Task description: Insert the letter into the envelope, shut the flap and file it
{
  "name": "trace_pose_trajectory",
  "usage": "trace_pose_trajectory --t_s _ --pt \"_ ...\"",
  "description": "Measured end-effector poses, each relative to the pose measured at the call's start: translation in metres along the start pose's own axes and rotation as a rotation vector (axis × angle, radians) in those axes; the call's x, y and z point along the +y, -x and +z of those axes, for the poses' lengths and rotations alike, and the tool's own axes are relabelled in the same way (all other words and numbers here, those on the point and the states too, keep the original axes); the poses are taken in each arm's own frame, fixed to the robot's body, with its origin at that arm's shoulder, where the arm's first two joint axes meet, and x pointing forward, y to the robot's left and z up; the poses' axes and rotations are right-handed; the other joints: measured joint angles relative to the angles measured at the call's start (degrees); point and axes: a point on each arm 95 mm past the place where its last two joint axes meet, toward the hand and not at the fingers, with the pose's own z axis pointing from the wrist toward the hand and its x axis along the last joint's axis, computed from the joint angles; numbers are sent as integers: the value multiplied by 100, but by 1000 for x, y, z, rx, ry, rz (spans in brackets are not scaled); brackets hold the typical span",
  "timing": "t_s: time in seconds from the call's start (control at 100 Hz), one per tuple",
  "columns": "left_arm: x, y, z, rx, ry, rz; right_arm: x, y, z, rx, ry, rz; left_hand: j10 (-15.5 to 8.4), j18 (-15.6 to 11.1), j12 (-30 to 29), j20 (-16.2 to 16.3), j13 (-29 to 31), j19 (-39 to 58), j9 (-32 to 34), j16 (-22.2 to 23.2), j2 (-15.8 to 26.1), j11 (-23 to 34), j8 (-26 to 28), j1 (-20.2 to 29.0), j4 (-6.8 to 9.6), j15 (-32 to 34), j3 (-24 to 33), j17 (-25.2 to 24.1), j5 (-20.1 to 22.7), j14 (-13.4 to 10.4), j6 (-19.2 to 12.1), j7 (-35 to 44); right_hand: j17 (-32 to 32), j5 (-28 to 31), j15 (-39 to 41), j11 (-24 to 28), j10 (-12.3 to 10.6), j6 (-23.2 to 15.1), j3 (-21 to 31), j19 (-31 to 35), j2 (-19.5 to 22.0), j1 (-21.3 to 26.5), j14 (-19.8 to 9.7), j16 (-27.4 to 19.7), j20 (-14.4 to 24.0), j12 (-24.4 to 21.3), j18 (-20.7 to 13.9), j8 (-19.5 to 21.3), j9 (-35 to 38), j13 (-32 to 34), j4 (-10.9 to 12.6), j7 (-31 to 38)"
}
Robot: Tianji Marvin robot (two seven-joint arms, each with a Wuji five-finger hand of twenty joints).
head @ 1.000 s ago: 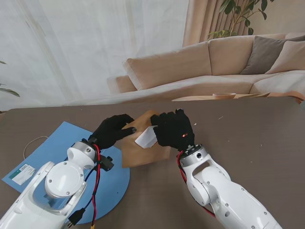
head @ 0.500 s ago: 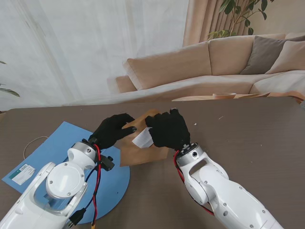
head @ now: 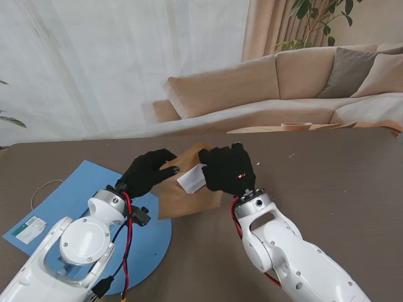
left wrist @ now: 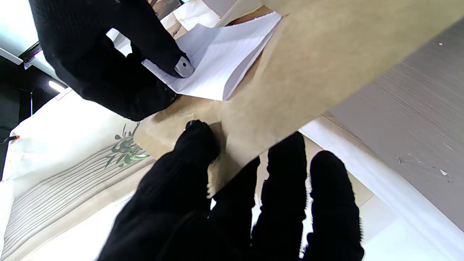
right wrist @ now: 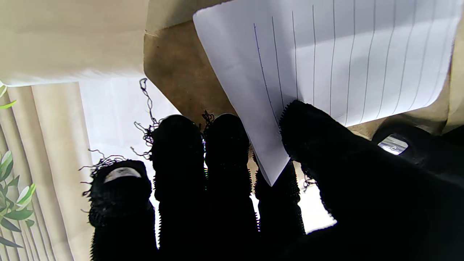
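Note:
A brown paper envelope [head: 187, 192] is held tilted above the table between both black-gloved hands. My left hand [head: 146, 172] is shut on its left edge, thumb on one face and fingers behind [left wrist: 195, 145]. My right hand [head: 228, 168] pinches a folded white lined letter [head: 192, 178] between thumb and fingers. The letter [right wrist: 326, 65] lies against the envelope [right wrist: 174, 61], and one end sits at the envelope's opening [left wrist: 232, 65]. How far it is inside is hidden by the hands.
A blue round-cornered mat [head: 69, 195] lies on the brown table [head: 327, 189] to my left, with a small white and teal card [head: 30, 228] at its near corner. A thin cord loop [head: 44, 185] lies beside it. A sofa stands beyond the table.
My right hand shifted left with the letter half a second ago, then came back slightly right. The letter's visible part has shifted a little toward the envelope's top edge. The left hand stayed put.

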Motion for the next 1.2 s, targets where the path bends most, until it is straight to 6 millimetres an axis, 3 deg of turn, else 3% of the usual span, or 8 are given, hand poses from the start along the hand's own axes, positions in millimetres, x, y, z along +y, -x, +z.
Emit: trace_pose_trajectory --t_s 0.39,0.49,0.6,0.72,0.96,1.2 --pt "1 -1 0 4 -9 -11 -4 -7 4 79 -10 -12 -5 0 1 0 0 0 -44 2 0 55 43 0 0 0 0 -2 -2 -1 10 2 10 63 6 0 -19 3 5 4 -56 -5 0 1 1 10 0 -64 0 61 2 0" --pt "1 -1 0 4 -9 -11 -4 -7 4 81 -12 -16 -6 0 1 0 0 0 -56 2 0 56 44 0 0 0 0 -4 -2 -1 12 2 -113 63 -4 -7 -75 -14 3 4 -61 -212 -2 1 1 51 0 -73 -10 23 9 -36" --pt "1 -2 0 5 -9 -11 -2 -5 4 83 -5 -30 -6 0 1 0 -4 0 -57 2 0 57 46 0 0 0 0 -6 -2 -1 12 2 -547 -173 -417 -312 -221 -477 -10 -4 -165 -214 -4 0 52 54 -149 -222 -471 -580 9 -386" --pt "1 -2 0 5 -9 -10 0 -5 4 94 20 -50 -7 0 1 0 -4 0 -57 2 0 57 56 0 0 0 0 -10 -2 -1 13 2 -915 57 -877 -799 -276 -1004 -10 -138 -192 -186 -4 -55 66 -118 -267 -298 -815 -1036 9 -501" --pt "1 -1 0 3 -7 -8 4 -6 3 141 52 -43 -8 0 1 0 -5 0 -81 2 0 57 65 0 0 0 0 -18 -2 -1 13 3 -1072 205 -1140 -1021 -409 -1456 -10 -339 -259 -27 -4 -74 125 -169 -342 -138 -815 -1162 8 -409" --pt "1 -3 -2 3 -1 -23 5 -5 3 148 55 -51 -8 0 1 0 -9 0 -81 2 0 57 67 0 0 0 1 -20 -2 -1 13 4 -1107 261 -1151 -1152 -476 -1460 -63 -345 -277 59 -7 -74 180 -221 -347 -124 -805 -1164 6 -420"
